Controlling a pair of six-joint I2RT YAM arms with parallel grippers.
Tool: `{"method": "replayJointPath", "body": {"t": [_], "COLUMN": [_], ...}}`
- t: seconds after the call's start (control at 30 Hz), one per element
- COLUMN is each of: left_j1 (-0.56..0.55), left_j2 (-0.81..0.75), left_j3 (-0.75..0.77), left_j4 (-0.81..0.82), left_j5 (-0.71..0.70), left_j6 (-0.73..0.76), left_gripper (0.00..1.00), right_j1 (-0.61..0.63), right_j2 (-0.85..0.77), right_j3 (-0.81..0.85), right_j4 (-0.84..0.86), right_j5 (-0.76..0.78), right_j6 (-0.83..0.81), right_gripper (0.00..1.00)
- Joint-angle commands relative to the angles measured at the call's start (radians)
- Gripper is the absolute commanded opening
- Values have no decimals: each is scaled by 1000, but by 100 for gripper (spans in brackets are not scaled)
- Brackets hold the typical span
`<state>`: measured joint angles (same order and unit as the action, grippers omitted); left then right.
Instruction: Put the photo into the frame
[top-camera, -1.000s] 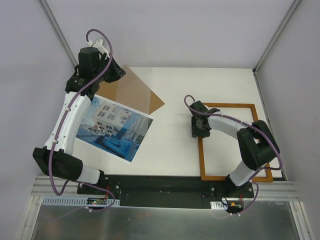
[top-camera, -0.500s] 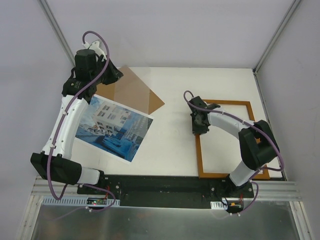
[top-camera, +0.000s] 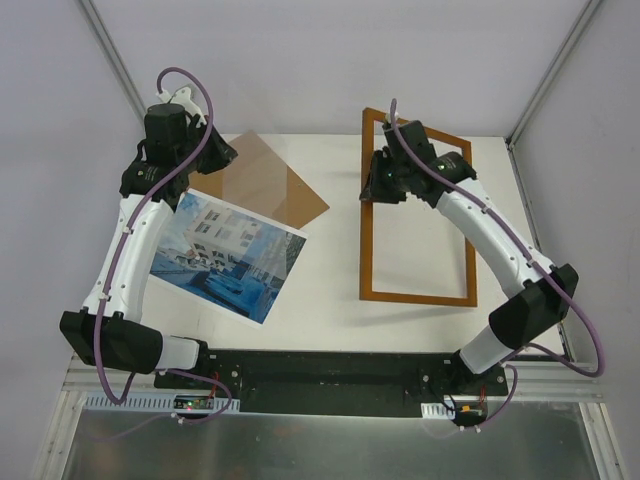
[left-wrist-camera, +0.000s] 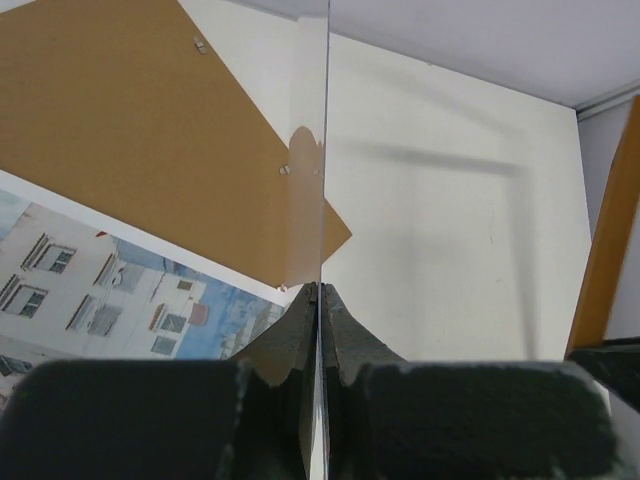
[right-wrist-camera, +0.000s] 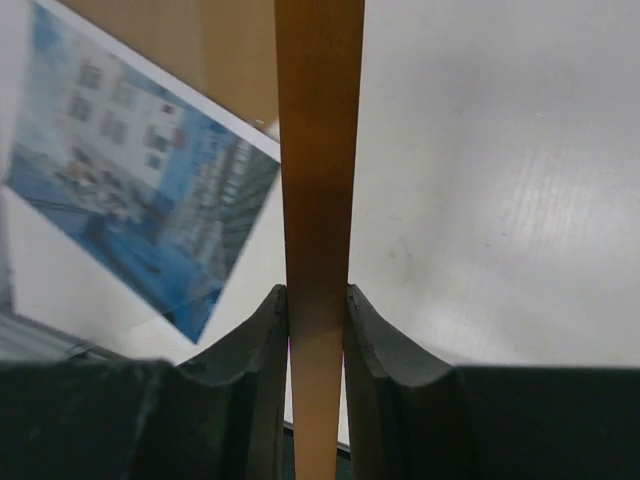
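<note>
The photo (top-camera: 230, 258), a blue-toned print of buildings, lies flat at the table's left and also shows in the left wrist view (left-wrist-camera: 100, 290) and the right wrist view (right-wrist-camera: 130, 220). The frame (top-camera: 417, 297), an orange-brown wooden border, is lifted and tilted over the right half. My right gripper (top-camera: 385, 182) is shut on its left border (right-wrist-camera: 318, 150), the fingers (right-wrist-camera: 268, 330) pressing both sides. My left gripper (top-camera: 220, 150) is shut on a thin clear pane (left-wrist-camera: 323, 150), held edge-on above the plain brown board (top-camera: 285, 190).
The brown board (left-wrist-camera: 130, 130) lies at the back left, partly under the photo's far edge. White walls and metal posts (top-camera: 110, 60) close in the table. A black rail (top-camera: 320, 370) runs along the near edge between the arm bases.
My right arm has swung up and toward the back with the frame, which rose from flat at the right to tilted. My left gripper has moved slightly left with the pane.
</note>
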<state>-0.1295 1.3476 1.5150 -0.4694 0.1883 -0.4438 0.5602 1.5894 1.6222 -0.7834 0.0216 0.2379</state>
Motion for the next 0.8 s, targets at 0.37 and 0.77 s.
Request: {"method": "replayJointPath", "body": {"t": [0.37,0.77], "left_j1": [19,19], "left_j2": [-53,-41], "left_j3": [2,14], "left_j4": [8,8], "left_j5": [-1,19], "left_j6": [31,19], "left_gripper": [0,0], "right_j1": [-62,-186], "right_j2": [-20,47], "right_j3": [130,-180], "right_j4": [565,1551], "right_j5": [-647,-821], "right_j6": [487,1183], "right_gripper": [1,1]}}
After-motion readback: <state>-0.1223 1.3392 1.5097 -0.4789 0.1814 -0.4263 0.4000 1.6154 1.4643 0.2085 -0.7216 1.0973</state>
